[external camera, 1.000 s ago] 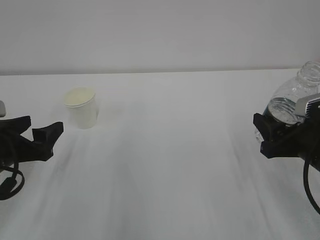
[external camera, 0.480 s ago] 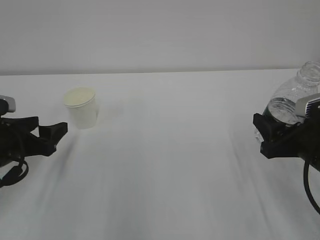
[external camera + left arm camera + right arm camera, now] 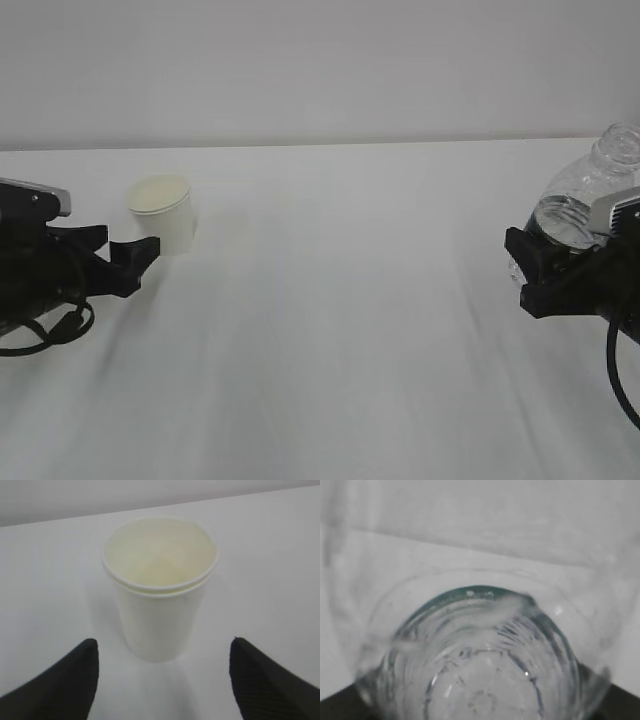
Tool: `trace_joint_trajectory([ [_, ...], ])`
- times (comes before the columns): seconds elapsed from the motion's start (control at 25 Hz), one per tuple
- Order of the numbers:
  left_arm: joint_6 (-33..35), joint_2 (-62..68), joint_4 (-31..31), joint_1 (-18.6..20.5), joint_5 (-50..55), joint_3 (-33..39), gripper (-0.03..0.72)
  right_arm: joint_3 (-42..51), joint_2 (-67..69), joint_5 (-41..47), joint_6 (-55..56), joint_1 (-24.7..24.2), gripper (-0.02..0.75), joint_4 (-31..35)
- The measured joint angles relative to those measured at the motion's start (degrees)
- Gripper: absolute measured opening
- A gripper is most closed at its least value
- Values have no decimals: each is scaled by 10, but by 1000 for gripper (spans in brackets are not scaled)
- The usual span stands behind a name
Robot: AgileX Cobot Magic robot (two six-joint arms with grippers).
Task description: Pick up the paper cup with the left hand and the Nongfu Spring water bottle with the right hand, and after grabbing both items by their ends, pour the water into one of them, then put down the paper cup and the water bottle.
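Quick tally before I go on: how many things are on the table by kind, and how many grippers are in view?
Small white tapered paper cups: 1
Small clear ribbed plastic water bottles, uncapped: 1
Black two-finger grippers: 2 (left gripper, right gripper)
Total: 4

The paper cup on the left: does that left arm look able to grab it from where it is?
Probably yes. The left gripper stands open just short of the paper cup, its fingers spread wider than the cup, and nothing lies between them on the table.
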Motion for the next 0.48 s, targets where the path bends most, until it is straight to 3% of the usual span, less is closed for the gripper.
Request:
trace_joint_trajectory([
  [0.48,-27,72,5,1,-5,-74,587,0,0,6,0,0,487,-2],
])
